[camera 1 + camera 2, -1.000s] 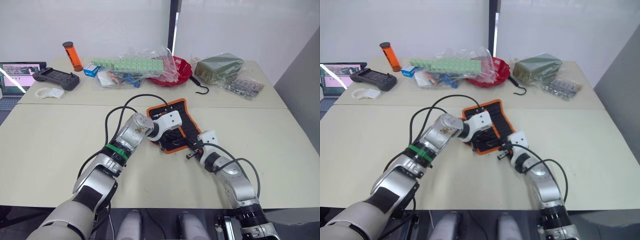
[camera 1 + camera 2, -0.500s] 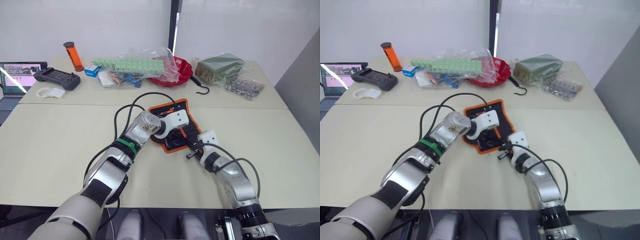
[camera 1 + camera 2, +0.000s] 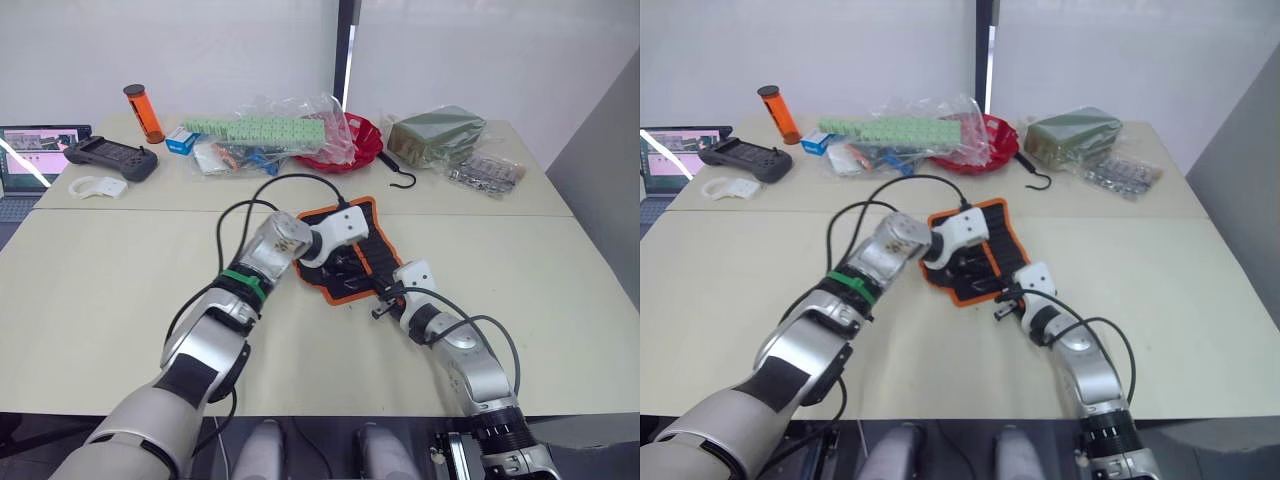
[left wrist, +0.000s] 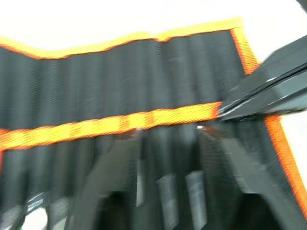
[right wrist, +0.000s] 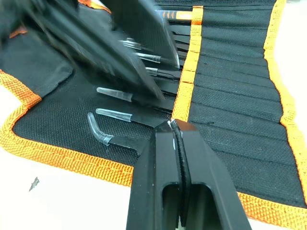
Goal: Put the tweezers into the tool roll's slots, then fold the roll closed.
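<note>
My right gripper (image 5: 173, 125) is pressed closed on the roll (image 5: 230, 96) w/ tweezers (image 5: 139, 98) just ahead; left gripper (image 4: 168, 139) spread over slots (image 4: 120, 81).

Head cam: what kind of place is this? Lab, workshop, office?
Probably a robotics lab or test room rather than a workshop: plain pale tables against a bare white wall, a laptop and a handheld controller at the far left, and bagged props staged along the back.

left claw (image 3: 345, 262) and right claw (image 3: 388, 291) crowding open tool roll (image 3: 372, 240)
</note>
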